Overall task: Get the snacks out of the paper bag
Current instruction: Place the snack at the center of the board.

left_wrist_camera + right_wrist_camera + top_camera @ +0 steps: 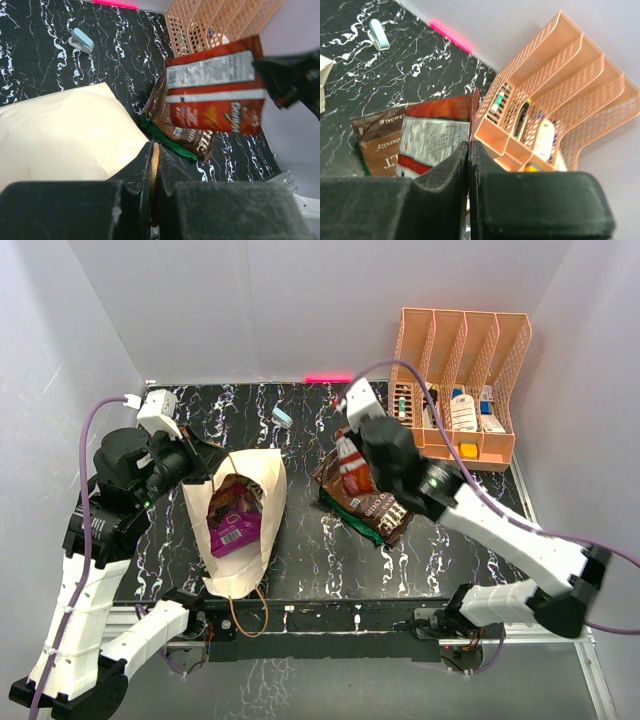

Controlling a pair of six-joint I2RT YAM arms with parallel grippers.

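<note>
Creases mark the paper bag (pixel 65 130) pinched by left hand (pixel 154 149); right hand (pixel 469 148) grips glossy red packet (pixel 215 92).

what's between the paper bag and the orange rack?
Top view: a pile of brown and green packets, and the right claw shut on a red packet over it.

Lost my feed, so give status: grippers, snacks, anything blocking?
Left gripper shut on bag handle. Right gripper shut on red packet, over pile. Purple packet in bag. Nothing blocking.
</note>
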